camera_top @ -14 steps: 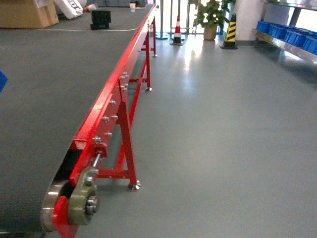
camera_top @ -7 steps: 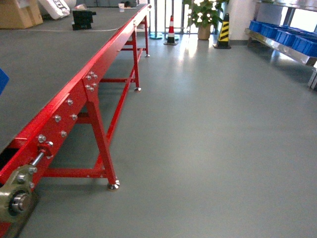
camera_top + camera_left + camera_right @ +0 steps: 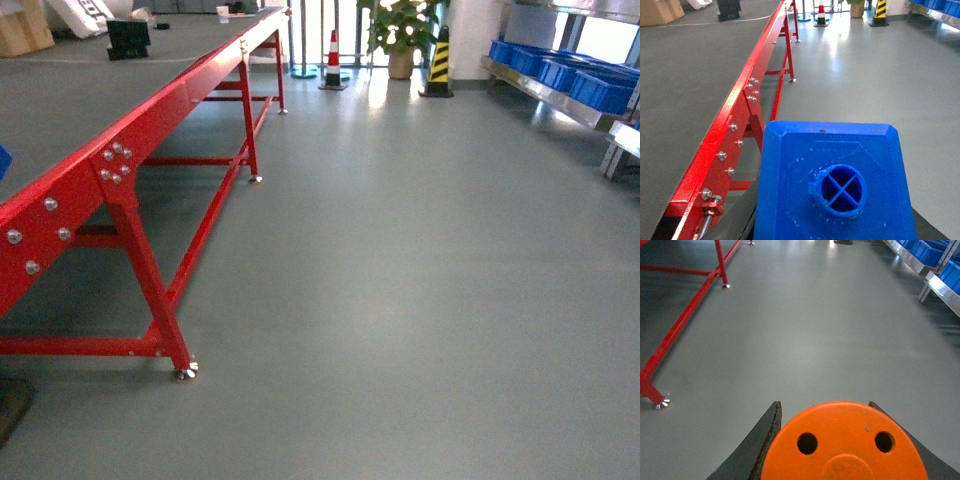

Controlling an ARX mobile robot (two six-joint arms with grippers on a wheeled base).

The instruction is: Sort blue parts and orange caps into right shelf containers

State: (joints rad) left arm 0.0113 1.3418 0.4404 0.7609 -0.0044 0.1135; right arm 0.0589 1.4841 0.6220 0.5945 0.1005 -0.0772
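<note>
I count one blue part (image 3: pixel 835 185), filling the left wrist view, and one orange cap (image 3: pixel 845 445), filling the right wrist view, with two small holes showing in its top. On the shelf (image 3: pixel 545 95) at far right I make out at least three blue containers (image 3: pixel 600 90); the row is cut off, so I cannot give a full number. Two striped cones stand at the far end: one red-and-white (image 3: pixel 333 60), one yellow-and-black (image 3: pixel 438 65). One potted plant (image 3: pixel 400 35) sits between them. One red-framed surface (image 3: pixel 120 170) runs along the left.
</note>
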